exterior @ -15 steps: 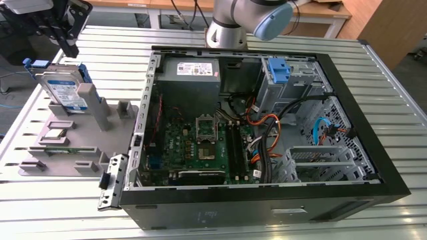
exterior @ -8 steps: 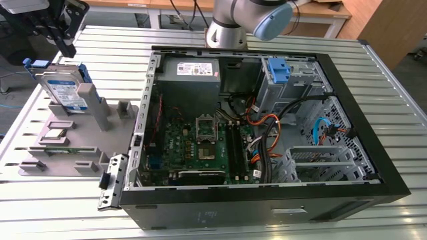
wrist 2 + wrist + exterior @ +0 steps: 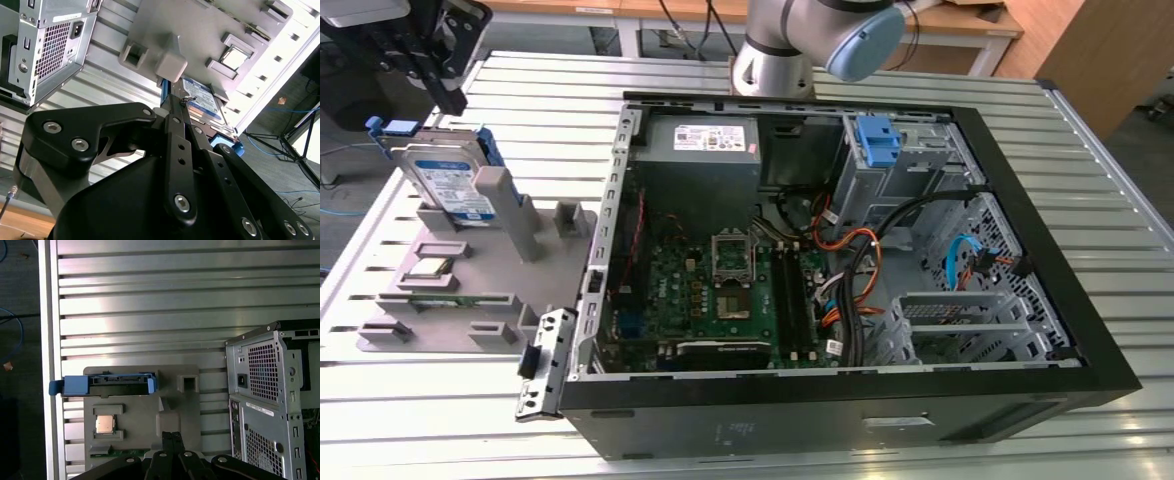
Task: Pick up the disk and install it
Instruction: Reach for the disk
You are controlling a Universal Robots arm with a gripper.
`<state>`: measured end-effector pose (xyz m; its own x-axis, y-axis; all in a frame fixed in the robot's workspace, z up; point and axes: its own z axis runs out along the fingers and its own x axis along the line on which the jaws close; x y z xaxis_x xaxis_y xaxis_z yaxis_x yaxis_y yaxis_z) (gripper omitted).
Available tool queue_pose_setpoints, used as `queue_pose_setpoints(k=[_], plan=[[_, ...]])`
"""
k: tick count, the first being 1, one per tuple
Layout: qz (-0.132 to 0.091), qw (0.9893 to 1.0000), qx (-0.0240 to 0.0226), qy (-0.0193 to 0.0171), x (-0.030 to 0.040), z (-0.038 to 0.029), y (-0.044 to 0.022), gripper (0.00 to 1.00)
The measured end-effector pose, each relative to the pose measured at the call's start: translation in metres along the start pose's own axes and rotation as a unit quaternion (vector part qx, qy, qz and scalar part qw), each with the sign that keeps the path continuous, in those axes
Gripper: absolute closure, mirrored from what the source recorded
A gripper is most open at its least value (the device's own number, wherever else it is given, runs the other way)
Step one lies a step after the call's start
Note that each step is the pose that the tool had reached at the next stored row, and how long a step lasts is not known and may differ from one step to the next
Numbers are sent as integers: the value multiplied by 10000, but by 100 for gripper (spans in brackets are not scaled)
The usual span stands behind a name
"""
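The disk (image 3: 450,186) stands on edge in a slot of the grey fixture plate (image 3: 480,262) at the exterior view's left. It is a silver drive with a blue-and-white label and a blue bracket. My gripper (image 3: 454,104) hangs just above the disk's upper end, apart from it. In the first wrist view the disk (image 3: 107,384) appears edge-on, with my gripper (image 3: 172,436) off to one side over the plate. In the second wrist view my gripper (image 3: 175,101) lies next to the disk (image 3: 203,98). The fingers are shut together with nothing between them.
The open computer case (image 3: 607,180) lies on the slatted metal table (image 3: 520,100), with a grey power supply (image 3: 707,140) and a blue bracket (image 3: 877,140) in its drive bay. The fixture also holds a processor chip (image 3: 430,267) and a memory stick (image 3: 434,300).
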<state>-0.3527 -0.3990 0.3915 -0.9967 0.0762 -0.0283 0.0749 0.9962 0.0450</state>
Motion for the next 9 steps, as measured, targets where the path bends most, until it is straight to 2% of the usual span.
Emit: queue_pose_setpoints(k=[9], plan=[[0, 10000, 0, 0, 15, 0, -1, 90]])
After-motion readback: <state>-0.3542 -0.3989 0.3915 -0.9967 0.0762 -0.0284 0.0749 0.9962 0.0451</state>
